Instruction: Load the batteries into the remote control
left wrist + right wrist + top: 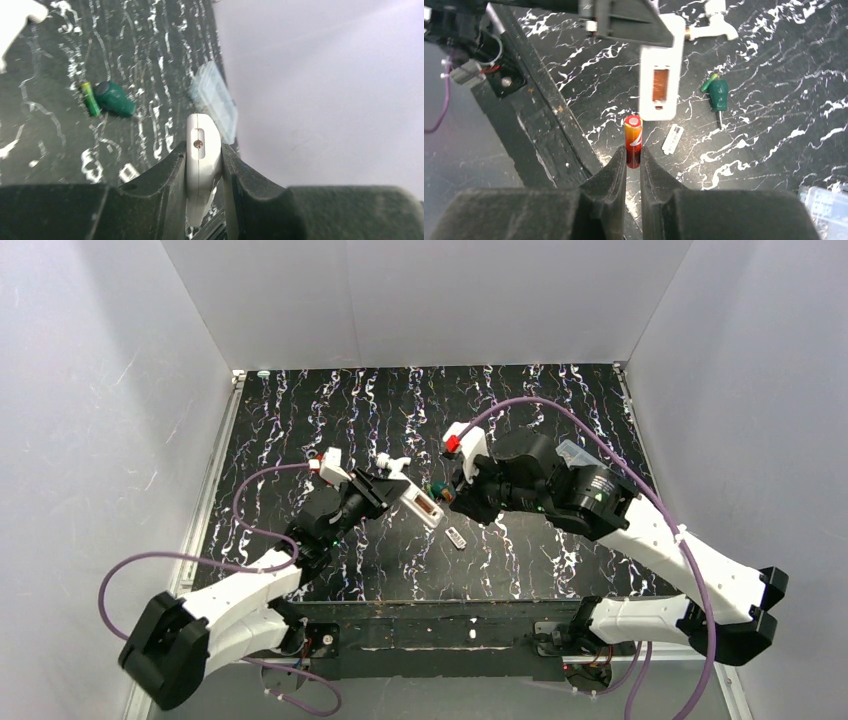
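Gripping the remote control mid-table, clenched edge-on in the left gripper, showing orange inside its open bay; pinching a red-orange battery upright in the right gripper, just right of the remote; spotting cover plate and green screwdriver lying on the table nearby, clear box further right

The top camera looks steeply down from behind the arms over the whole table. Each wrist camera peers close along its own fingers; both catch the green screwdriver and white remote.
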